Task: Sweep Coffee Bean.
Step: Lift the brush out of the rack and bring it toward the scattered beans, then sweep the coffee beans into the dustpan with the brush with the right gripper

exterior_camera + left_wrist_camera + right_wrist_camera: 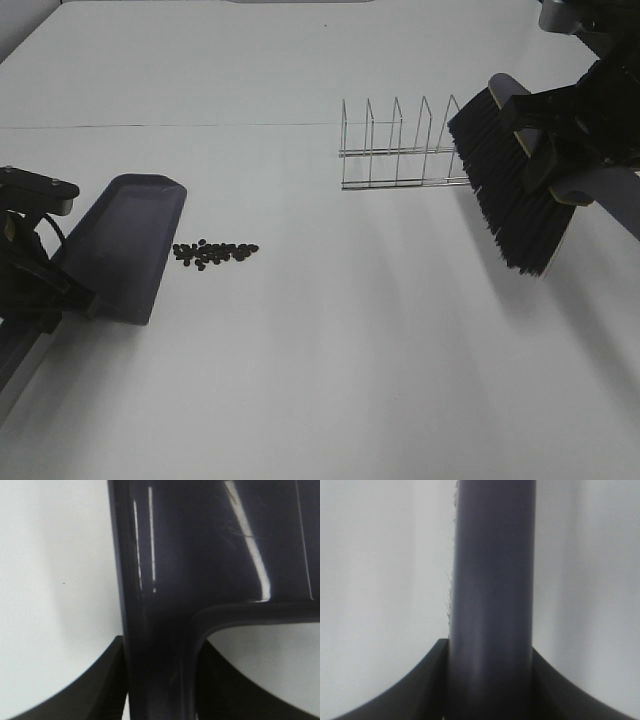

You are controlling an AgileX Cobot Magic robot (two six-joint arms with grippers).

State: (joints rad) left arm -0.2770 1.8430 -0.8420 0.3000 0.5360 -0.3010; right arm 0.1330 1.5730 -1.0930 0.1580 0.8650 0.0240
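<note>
Coffee bean (215, 253) pile, tiny, light, probably rolls easily, lies just off the dustpan (125, 240) my left gripper (40, 285) clamps. My right gripper (565, 140), well apart, pinches the brush (505, 190); I'd push beans with bristles, not pinch them.

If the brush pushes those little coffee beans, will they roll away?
Probably a few will: the coffee beans are tiny loose ovals on a smooth table, so they may skitter. They look light, so the brush should shift them easily toward the dustpan.
</note>
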